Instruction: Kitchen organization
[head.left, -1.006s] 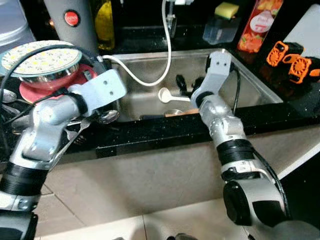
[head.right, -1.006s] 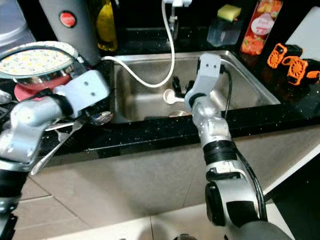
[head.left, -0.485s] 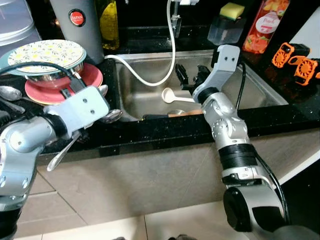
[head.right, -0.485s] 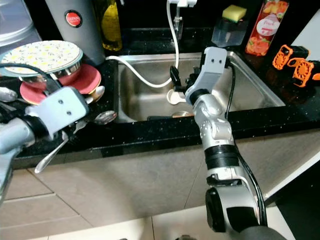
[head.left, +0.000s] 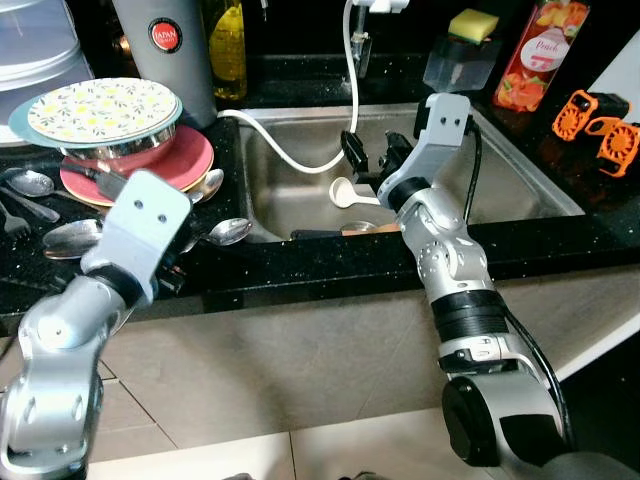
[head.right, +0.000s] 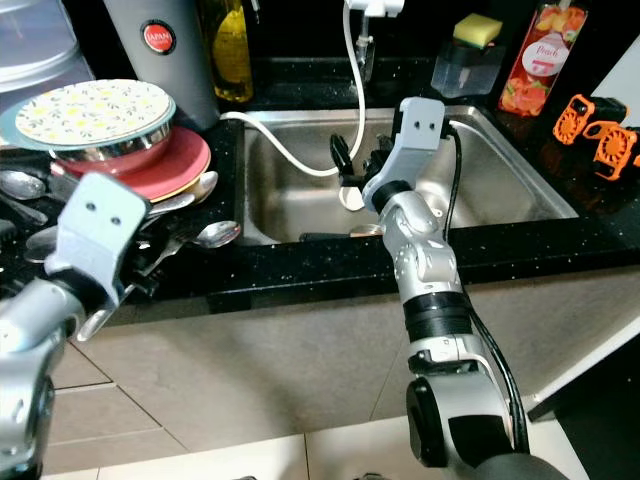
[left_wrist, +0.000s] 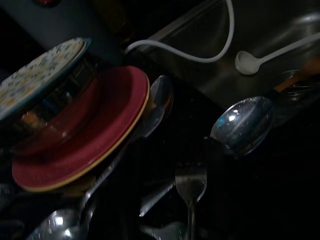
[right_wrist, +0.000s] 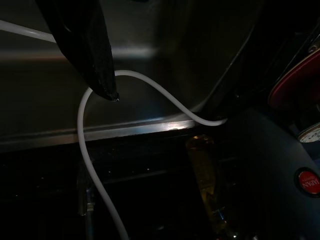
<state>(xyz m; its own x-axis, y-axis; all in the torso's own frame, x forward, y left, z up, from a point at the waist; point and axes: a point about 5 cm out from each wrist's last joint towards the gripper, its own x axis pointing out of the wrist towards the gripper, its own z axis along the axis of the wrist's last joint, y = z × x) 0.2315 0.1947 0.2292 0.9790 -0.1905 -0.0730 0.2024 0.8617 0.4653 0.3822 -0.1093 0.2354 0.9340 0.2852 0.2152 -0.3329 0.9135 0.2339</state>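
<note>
My right gripper hangs open over the steel sink, with nothing between its black fingers. Just below it a white ladle lies in the basin, and a white hose loops past. My left gripper sits low at the counter's front edge, under its grey wrist plate. Close by are steel spoons and a fork. Behind them stands a stack: a floral plate on a metal bowl on a red plate.
More spoons and forks lie at the far left of the black counter. A grey flask, a yellow bottle, a sponge holder, a peach bottle and orange parts line the back and right.
My left arm has come down from beside the plate stack to the counter's front edge. The right gripper has stayed over the sink. The camera has shifted a little.
</note>
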